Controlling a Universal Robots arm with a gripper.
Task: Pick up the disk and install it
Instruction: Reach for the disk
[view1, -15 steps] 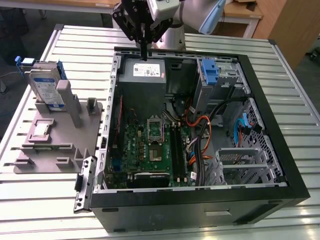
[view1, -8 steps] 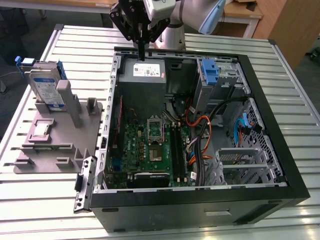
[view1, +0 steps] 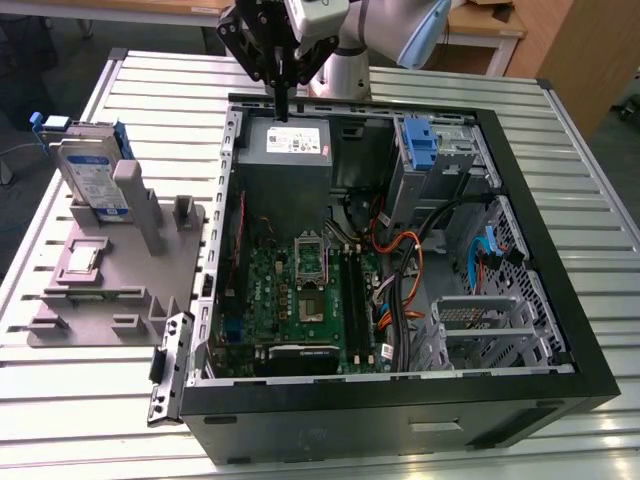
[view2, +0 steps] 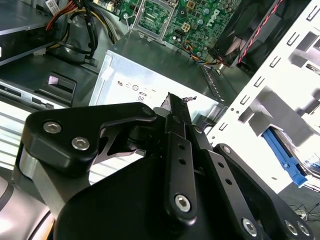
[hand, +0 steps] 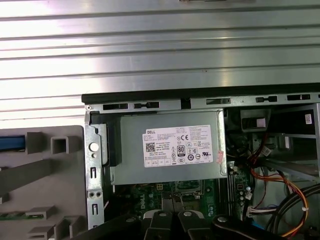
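The gripper (view1: 283, 110) hangs in the upper middle of the exterior view, fingers pressed together with nothing between them, its tip just above the grey power supply (view1: 285, 146) in the far corner of the open computer case (view1: 560, 300). In the second wrist view the closed fingers (view2: 172, 107) point at that same box (view2: 150, 80).

The disk (view1: 88, 175) is well apart from the gripper, at the exterior view's left, standing tilted on edge in a grey fixture (view1: 110, 270) outside the case, with its blue rail showing along the far edge.

Between disk and case stand the fixture's upright posts and the case's metal side wall. Inside the case lie the green motherboard (view1: 300, 290), a tangle of orange and black cables (view1: 400, 270), a bare blue bracket (view1: 421, 148) in the far bay, and a perforated metal cage (view1: 475, 325) at the lower right.

Everything rests on a table (view1: 170, 90) of ribbed aluminium slats. In the upper right of the exterior view stands what looks like wooden furniture (view1: 570, 50), though little of it can be made out
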